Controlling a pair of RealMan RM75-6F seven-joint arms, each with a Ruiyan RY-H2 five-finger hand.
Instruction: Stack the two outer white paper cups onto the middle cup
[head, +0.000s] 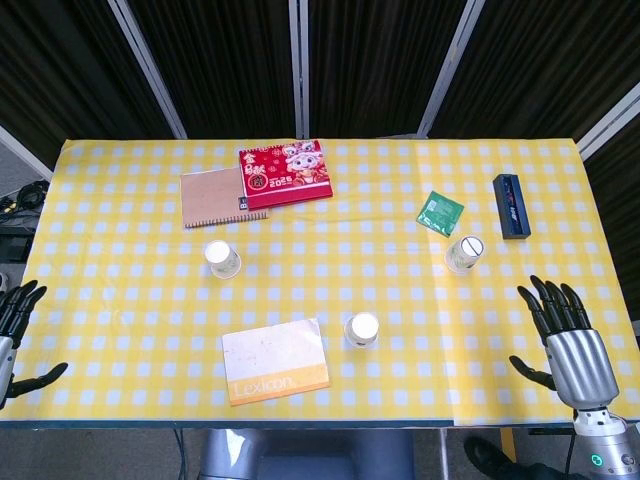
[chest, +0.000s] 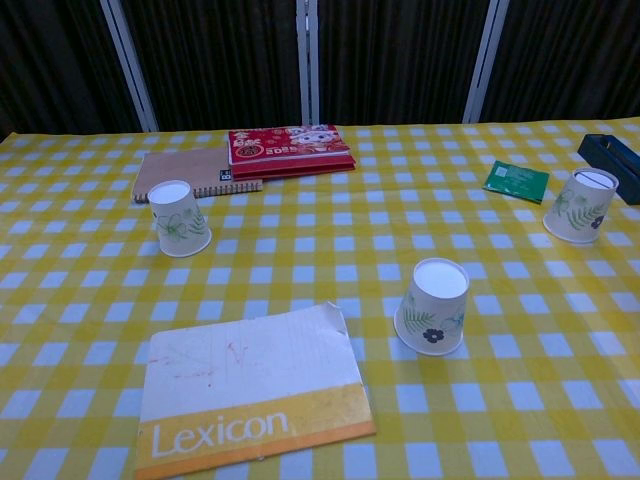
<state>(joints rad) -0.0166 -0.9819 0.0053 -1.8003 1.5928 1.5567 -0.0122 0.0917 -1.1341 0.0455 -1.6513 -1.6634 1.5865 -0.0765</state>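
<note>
Two hands wait at your near desk corners, both empty with fingers spread: left hand (head: 18, 318) at the left edge, right hand (head: 560, 325) at the right edge. Neither shows in the chest view.

Nearest you, between them, the middle cup (head: 362, 329) stands upside down, just right of the Lexicon pad (head: 275, 361).

Farther back, the right cup (head: 464, 253) lies ahead of your right hand and a little inward, leaning in the chest view, close to the green packet (head: 440, 211). The left cup (head: 223, 259) stands well in from your left hand, ahead and toward the centre, also inverted, in front of the notebook (head: 212, 198).

Your right hand is clearly nearer its cup than the left is to its own, so I'd start there: reach forward and slightly left, then carry it back toward the centre.
</note>
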